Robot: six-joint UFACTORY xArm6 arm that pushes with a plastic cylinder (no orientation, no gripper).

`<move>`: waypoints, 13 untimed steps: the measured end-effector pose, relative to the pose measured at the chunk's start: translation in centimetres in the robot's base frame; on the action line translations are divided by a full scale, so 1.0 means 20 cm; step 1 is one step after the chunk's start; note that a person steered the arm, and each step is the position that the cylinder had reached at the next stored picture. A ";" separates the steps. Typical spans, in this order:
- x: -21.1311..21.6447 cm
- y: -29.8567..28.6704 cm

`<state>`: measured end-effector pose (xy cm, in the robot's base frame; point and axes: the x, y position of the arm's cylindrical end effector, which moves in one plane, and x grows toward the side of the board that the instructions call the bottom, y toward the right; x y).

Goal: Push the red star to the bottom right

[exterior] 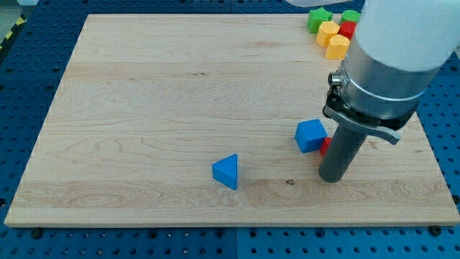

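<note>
The red star [325, 146] is mostly hidden behind my rod; only a small red sliver shows between the rod and the blue cube [310, 135]. My tip [333, 177] rests on the board at the view's lower right, touching or just right of the red star. The blue cube sits directly to the left of the red star, touching it.
A blue triangle [227, 171] lies left of the tip near the board's bottom. At the view's top right sits a cluster: a green block [319, 18], another green block [351, 16], a yellow block [328, 32], a yellow hexagon [337, 47], a red block [348, 30]. The wooden board [144, 108] ends near the view's right edge.
</note>
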<state>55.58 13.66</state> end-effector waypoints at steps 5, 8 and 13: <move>-0.62 0.31; -0.47 0.27; -0.12 0.21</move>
<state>53.16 17.84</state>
